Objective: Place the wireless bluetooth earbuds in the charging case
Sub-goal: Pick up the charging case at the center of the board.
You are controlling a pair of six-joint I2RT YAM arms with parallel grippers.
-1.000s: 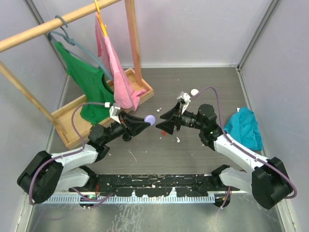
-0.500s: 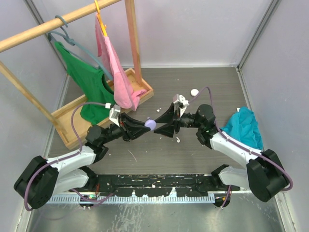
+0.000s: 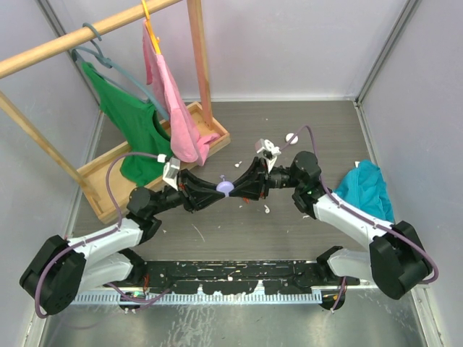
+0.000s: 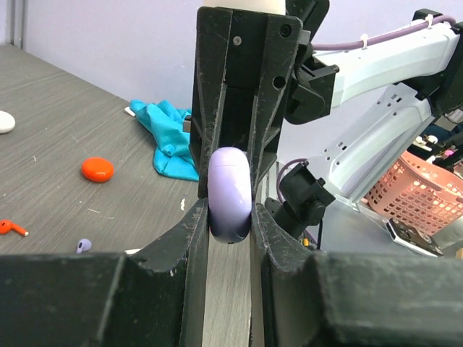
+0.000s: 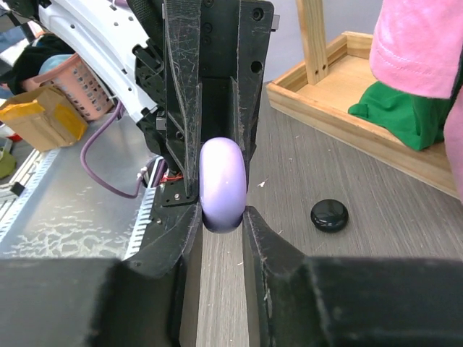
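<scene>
A lilac charging case (image 3: 225,186) hangs closed above the middle of the table, pinched from both sides. My left gripper (image 3: 219,187) is shut on its left end, the case (image 4: 230,191) sitting edge-on between the pads. My right gripper (image 3: 232,186) meets it head-on and is shut on the other end of the case (image 5: 222,184). The two sets of fingers stand in line around it. On the table in the left wrist view lie a lilac earbud (image 4: 83,246) and an orange-red earbud (image 4: 11,228), both apart from the grippers.
An orange round case (image 4: 97,169), a white case (image 3: 291,137) and a black case (image 5: 329,215) lie on the table. A teal cloth (image 3: 365,189) is at the right. The wooden rack base (image 3: 108,184) with green and pink garments stands at the back left.
My right gripper moved left up to the lilac case and closed its jaws on it. The left gripper kept its grip and shifted slightly toward my base.
</scene>
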